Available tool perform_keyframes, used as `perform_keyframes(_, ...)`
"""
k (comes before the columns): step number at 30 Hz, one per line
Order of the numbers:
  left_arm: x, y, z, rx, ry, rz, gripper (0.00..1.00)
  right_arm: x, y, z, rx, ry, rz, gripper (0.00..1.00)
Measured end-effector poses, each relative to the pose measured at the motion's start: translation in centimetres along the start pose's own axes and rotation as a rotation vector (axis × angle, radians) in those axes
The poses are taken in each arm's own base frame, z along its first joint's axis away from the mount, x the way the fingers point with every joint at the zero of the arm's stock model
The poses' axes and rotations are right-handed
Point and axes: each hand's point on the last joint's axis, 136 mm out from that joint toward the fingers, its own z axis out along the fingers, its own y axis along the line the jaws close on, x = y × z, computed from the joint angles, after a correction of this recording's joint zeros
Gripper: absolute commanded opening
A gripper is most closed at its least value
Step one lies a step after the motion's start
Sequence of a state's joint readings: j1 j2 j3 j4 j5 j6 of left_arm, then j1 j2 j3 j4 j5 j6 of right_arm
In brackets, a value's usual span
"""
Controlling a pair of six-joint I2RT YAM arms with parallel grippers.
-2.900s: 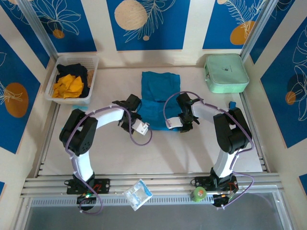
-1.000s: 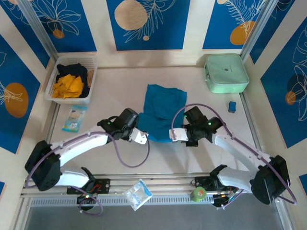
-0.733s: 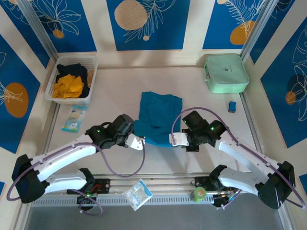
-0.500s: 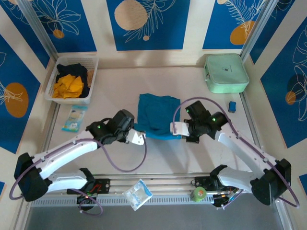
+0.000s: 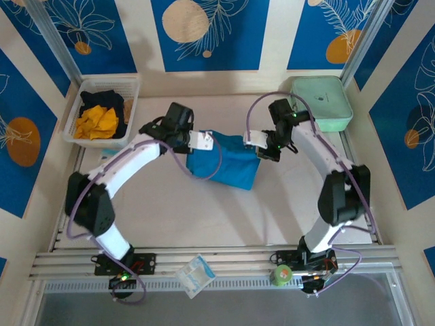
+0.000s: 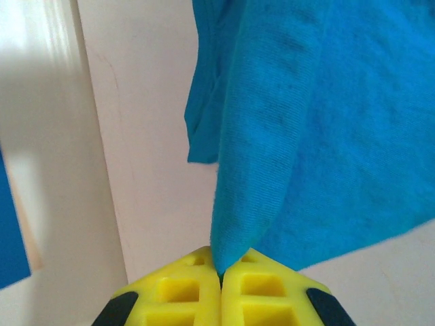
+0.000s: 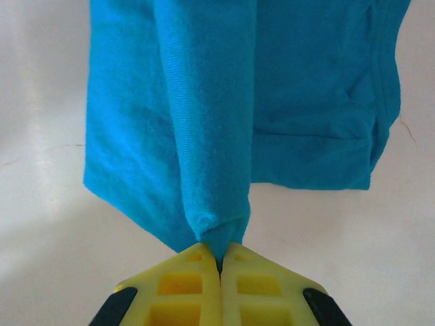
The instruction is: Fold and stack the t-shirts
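Teal-blue t-shirt (image 5: 228,166), pinched in the closed left fingers (image 6: 180,295) and right fingers (image 7: 180,288), has been carried back over itself; cloth hangs just beyond them, fold underway.

pale table (image 5: 204,214), basket (image 5: 73,125) far left, mint-green case (image 5: 327,102) far right, teal t-shirt (image 5: 231,166) centre

We see bright, even light; soft shadows lie on the counter (image 5: 204,210), and pale glare washes the left of both wrist views.
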State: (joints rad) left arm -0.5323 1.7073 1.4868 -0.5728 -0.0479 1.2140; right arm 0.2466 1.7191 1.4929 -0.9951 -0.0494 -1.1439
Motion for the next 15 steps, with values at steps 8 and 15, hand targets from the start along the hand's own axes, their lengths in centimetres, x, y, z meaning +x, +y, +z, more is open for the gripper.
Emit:
perform_keyframes(8, 0.4, 3.3, 8.2, 0.083, -0.01, -0.024, 0.0, 2.0, -6.0, 3.9, -0.046, 0.024, 0.072, 0.0)
perform_keyframes(15, 3.3, 3.2, 13.1, 0.136, 0.023, -0.078, 0.0, 3.3, -9.2, 7.7, -0.019, 0.025, 0.187, 0.22)
